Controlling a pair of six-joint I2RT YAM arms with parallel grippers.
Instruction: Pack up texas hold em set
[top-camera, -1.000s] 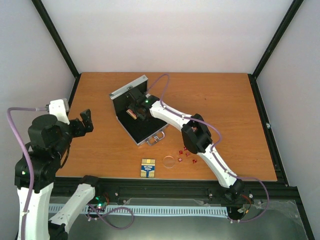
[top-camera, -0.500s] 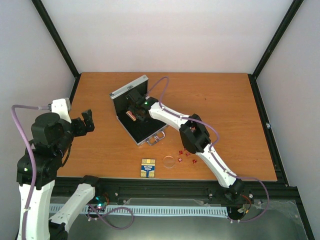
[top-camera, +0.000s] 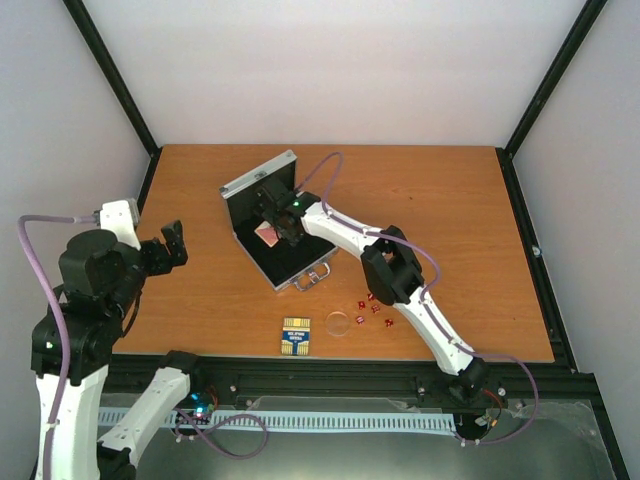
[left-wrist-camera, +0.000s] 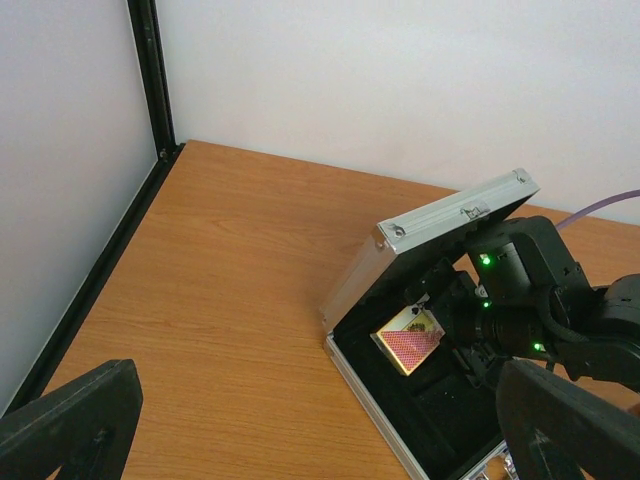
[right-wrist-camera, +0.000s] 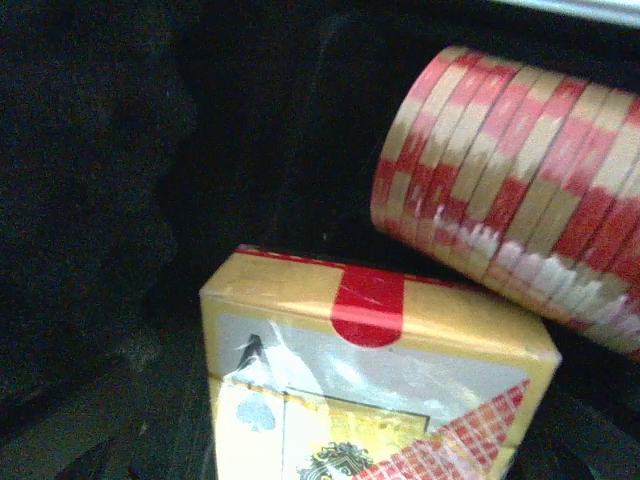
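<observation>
Released from the slanted, lifted pose it had a moment ago, the red-white deck (top-camera: 267, 233) now lies lower inside the case (top-camera: 262, 185), against the black lining at the left part, and the right gripper (top-camera: 281, 224) has drawn slightly to its right. From the right wrist the deck's red-sealed end points at the camera, with a chip stack (right-wrist-camera: 510, 200) on its side just beyond it, its axis slanting down to the right. No finger shows on the deck, and the jaws stand wide open.

The case sits askew on the table (top-camera: 450, 220) — lid upright along the far-left side, handle (top-camera: 312, 277) facing near-right.

Near the front edge the blue-yellow deck (top-camera: 295, 336) lies flat, its long axis running near to far. The clear disc (top-camera: 339, 323) is just to its right, with the red dice (top-camera: 375, 308) scattered beyond that; none of these has shifted.

The left gripper (top-camera: 170, 245) hangs over the table's left edge, fingers (left-wrist-camera: 70, 425) spread wide and empty, having turned only a little.
</observation>
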